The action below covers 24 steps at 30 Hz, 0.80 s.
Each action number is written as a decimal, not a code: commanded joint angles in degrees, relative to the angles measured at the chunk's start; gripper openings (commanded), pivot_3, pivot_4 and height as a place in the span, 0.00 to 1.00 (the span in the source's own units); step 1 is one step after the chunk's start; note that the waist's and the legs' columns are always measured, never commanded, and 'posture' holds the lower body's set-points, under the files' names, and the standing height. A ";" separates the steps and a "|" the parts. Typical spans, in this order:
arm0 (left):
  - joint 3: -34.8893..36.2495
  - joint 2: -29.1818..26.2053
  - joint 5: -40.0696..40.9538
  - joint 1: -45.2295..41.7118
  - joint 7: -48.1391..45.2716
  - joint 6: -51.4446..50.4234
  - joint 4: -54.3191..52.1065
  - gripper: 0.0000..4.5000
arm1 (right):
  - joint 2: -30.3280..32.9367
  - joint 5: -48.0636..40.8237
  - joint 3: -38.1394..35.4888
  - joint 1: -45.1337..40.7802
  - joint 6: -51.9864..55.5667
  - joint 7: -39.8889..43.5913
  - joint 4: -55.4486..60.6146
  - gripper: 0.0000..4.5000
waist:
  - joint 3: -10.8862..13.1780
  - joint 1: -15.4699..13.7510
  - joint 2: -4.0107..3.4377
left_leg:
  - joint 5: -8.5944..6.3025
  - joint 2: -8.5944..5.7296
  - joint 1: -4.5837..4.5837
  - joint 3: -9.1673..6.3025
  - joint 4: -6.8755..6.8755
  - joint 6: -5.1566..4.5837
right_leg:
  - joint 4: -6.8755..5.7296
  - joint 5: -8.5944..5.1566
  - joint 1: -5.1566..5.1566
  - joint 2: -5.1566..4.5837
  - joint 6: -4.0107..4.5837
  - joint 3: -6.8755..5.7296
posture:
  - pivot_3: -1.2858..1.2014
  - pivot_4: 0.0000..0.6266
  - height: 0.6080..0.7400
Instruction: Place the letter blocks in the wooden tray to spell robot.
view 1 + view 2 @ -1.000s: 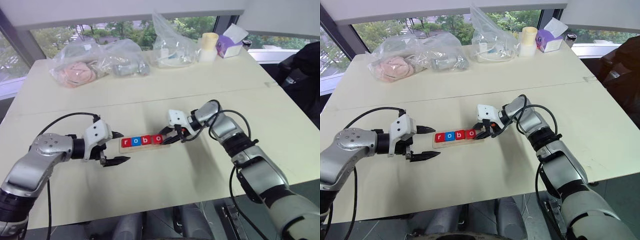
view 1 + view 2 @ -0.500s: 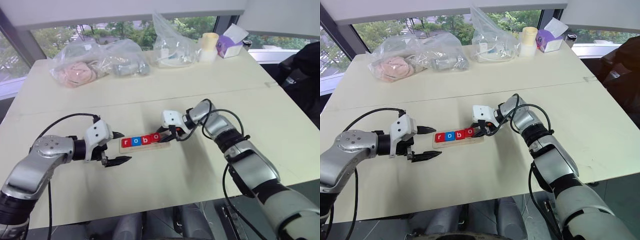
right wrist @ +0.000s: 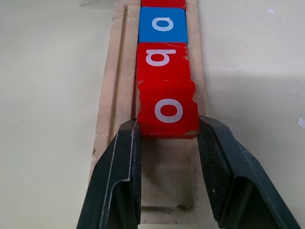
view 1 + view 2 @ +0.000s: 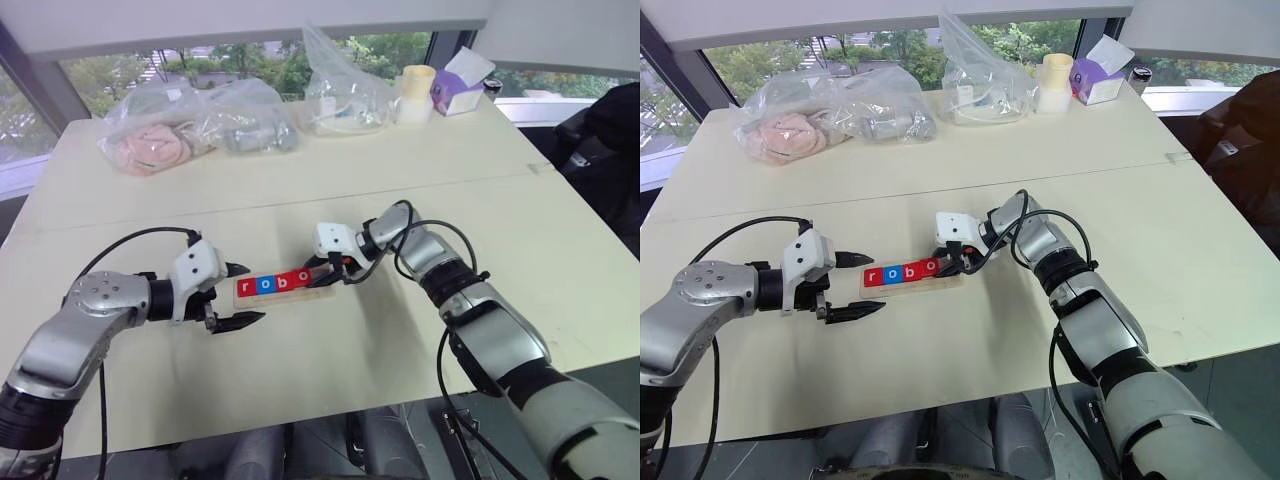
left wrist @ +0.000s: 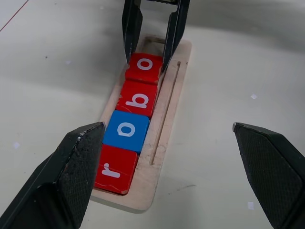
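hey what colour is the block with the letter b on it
Red, with a white letter; the b block shows best in the left wrist view.

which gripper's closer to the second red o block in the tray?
Right. The right gripper straddles the red o block; the left gripper sits open past the tray's r end.

Wooden tray (image 3: pixel 116 86): pale bare wood, matt, grain visible. Letter blocks (image 3: pixel 167 107): red and blue paint, slight sheen, chipped edges. End effector fingers (image 3: pixel 119 186): black plastic with textured pads. Bench (image 4: pixel 400 200): smooth matt cream. Bags (image 4: pixel 190 120) at 11 o'clock: clear crinkled plastic.
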<state>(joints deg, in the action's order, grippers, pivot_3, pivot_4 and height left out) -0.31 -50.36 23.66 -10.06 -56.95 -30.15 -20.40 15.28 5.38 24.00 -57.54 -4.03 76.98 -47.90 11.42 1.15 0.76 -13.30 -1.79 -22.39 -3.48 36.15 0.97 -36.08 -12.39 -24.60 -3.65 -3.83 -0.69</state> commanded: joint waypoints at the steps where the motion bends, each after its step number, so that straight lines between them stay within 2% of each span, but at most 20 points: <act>1: 0.54 0.17 -0.66 -0.86 0.07 1.38 -0.14 1.00 | -0.24 -1.14 -1.74 -0.06 0.50 -0.26 3.46 0.69 | 0.00 0.00 0.00 | 0.00 0.00 0.00 0.00 0.00 0.00 | 0.00 0.00 -0.01 0.00 0.00 0.00 | 0.52 0.24 1.00; 2: 0.47 0.22 -0.82 -0.97 -0.03 1.49 0.05 1.00 | -0.35 -1.31 -2.16 -0.23 0.54 -0.90 3.76 0.78 | 0.00 -0.01 0.00 | 0.00 0.00 0.00 0.00 0.00 0.00 | 0.00 0.00 -0.01 0.00 0.00 0.00 | 0.52 0.24 1.00; 3: 0.41 0.27 -0.95 -1.09 -0.11 1.58 0.23 1.00 | -0.46 -1.52 -2.64 -0.48 0.64 -1.53 3.97 0.92 | 0.00 -0.02 0.00 | 0.00 0.00 0.00 0.01 0.00 0.00 | 0.00 0.00 -0.01 0.00 0.00 0.00 | 0.52 0.24 1.00; 4: 0.33 0.34 -1.10 -1.27 -0.18 1.70 0.45 1.00 | -0.50 -1.84 -3.21 -0.84 0.80 -2.09 4.16 0.99 | 0.00 -0.02 0.00 | 0.00 0.00 0.00 0.00 0.00 0.00 | 0.00 0.00 -0.01 0.00 0.00 0.00 | 0.52 0.24 1.00; 11: 0.05 0.51 -1.68 -2.80 -0.80 2.33 2.04 1.00 | -1.21 -5.87 -9.69 -3.21 2.83 -7.18 4.36 0.99 | 0.00 -0.03 0.00 | 0.00 0.00 0.00 0.01 0.00 0.00 | 0.00 0.01 -0.01 0.00 0.00 0.01 | 0.52 0.24 1.00; 14: 0.30 0.70 -1.33 -3.24 -0.81 2.06 2.05 1.00 | -0.36 -5.03 -10.82 -2.97 1.20 -10.40 3.71 0.99 | 0.00 -0.03 0.00 | 0.00 0.00 0.00 0.01 -0.01 0.00 | 0.00 0.03 -0.02 -0.01 -0.05 0.02 | 0.52 0.24 1.00; 18: 0.70 2.03 -0.66 -3.88 0.27 1.85 1.26 1.00 | 2.91 -2.52 -14.16 -1.73 0.43 -22.90 1.84 0.99 | 0.00 -0.28 0.00 | 0.00 0.00 0.00 0.02 -0.01 0.00 | 0.01 0.01 -0.02 -0.01 -0.01 0.03 | 0.52 0.24 1.00; 21: 2.22 5.86 3.12 -5.91 3.33 -1.17 -1.06 1.00 | 5.73 -5.53 -20.31 1.40 12.41 -30.82 7.86 0.99 | 0.00 -0.85 0.00 | 0.00 -0.03 -0.02 0.02 0.00 0.01 | 0.02 -0.02 0.00 -0.06 0.05 0.04 | 0.52 0.24 1.00; 24: 2.08 9.37 3.79 -7.53 6.87 -2.34 -3.18 1.00 | 6.65 -7.72 -25.71 11.25 34.24 -38.39 26.76 0.99 | -0.02 -0.78 0.03 | 0.00 -0.10 -0.11 0.01 0.01 0.01 | 0.07 0.05 -0.02 -0.15 -0.09 0.13 | 0.52 0.24 1.00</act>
<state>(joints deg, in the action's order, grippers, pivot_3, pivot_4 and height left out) 0.30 -41.72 26.67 -16.44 -52.03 -32.38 -20.92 22.17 -0.04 0.94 -49.28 19.78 42.26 -31.24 11.40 0.38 0.80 -13.30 -1.90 -22.50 -3.48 36.14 0.99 -36.02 -12.34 -24.62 -3.81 -3.94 -0.55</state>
